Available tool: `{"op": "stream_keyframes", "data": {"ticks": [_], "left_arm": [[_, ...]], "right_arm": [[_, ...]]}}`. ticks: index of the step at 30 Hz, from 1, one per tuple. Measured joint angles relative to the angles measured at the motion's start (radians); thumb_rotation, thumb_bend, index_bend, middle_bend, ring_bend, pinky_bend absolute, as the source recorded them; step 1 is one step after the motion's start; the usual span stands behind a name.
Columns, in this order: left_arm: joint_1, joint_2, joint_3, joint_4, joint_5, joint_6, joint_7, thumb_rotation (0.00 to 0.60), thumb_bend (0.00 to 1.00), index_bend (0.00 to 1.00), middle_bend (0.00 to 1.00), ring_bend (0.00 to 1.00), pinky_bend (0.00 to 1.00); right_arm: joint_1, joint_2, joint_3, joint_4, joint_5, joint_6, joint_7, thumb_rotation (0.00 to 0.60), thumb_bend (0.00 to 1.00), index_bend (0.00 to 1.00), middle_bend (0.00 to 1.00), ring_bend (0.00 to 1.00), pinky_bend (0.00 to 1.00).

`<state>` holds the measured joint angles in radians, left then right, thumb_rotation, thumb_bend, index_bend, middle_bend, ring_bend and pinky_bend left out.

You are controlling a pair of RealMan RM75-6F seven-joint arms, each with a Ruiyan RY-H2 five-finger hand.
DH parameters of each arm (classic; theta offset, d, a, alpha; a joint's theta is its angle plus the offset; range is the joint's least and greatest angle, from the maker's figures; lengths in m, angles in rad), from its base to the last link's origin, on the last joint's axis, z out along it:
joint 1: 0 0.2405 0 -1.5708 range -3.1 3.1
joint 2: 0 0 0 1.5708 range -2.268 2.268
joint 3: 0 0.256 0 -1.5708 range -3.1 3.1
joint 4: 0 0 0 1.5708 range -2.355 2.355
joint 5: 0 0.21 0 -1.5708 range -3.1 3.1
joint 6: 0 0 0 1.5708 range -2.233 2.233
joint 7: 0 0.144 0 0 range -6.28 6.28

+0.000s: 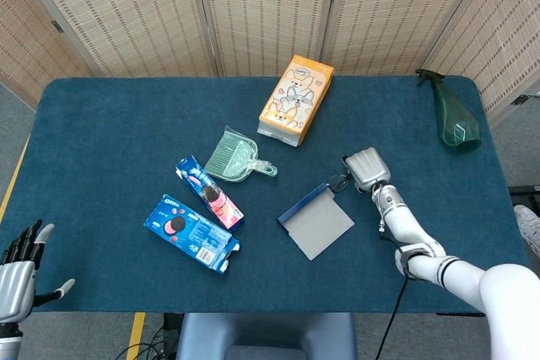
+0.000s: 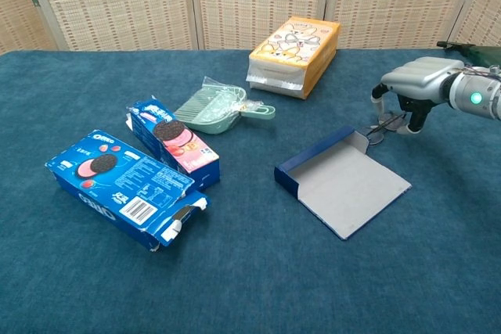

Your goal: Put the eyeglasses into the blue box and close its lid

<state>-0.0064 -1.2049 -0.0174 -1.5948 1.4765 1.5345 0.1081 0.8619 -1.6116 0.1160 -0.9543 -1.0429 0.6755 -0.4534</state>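
Note:
The blue box lies open near the table's front right, its grey inside facing up and a low blue wall on its left side. The dark thin-framed eyeglasses rest on the cloth at the box's far right corner. My right hand hovers just over them, with its fingers curved down on either side and nothing lifted. My left hand hangs off the table's front left corner, fingers spread and holding nothing.
Two Oreo packs lie front left. A green dustpan lies in the middle, with an orange carton behind it. A green spray bottle lies at the far right. Blue cloth covers the table.

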Motion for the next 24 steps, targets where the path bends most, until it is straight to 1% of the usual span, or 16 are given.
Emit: {"op": "stream_keyframes", "data": {"ticks": [12, 16, 24], "left_arm": [[0.007, 0.006, 0.0, 0.001, -0.003, 0.005, -0.003, 0.6, 0.13, 0.0, 0.0, 0.0, 0.16], [0.007, 0.004, 0.0, 0.004, -0.004, 0.002, -0.006, 0.6, 0.13, 0.0, 0.0, 0.0, 0.16], [0.006, 0.001, -0.001, 0.012, -0.005, -0.002, -0.012, 0.6, 0.13, 0.0, 0.0, 0.0, 0.16]], "right_arm": [[0.001, -0.027, -0.008, 0.034, -0.043, -0.014, 0.043, 0.6, 0.29, 0.36, 1.0, 1.0, 1.0], [-0.01, -0.01, -0.015, 0.013, -0.05, -0.01, 0.045, 0.6, 0.3, 0.4, 1.0, 1.0, 1.0], [-0.045, 0.049, -0.037, -0.067, -0.059, 0.012, 0.036, 0.6, 0.31, 0.42, 1.0, 1.0, 1.0]]}}
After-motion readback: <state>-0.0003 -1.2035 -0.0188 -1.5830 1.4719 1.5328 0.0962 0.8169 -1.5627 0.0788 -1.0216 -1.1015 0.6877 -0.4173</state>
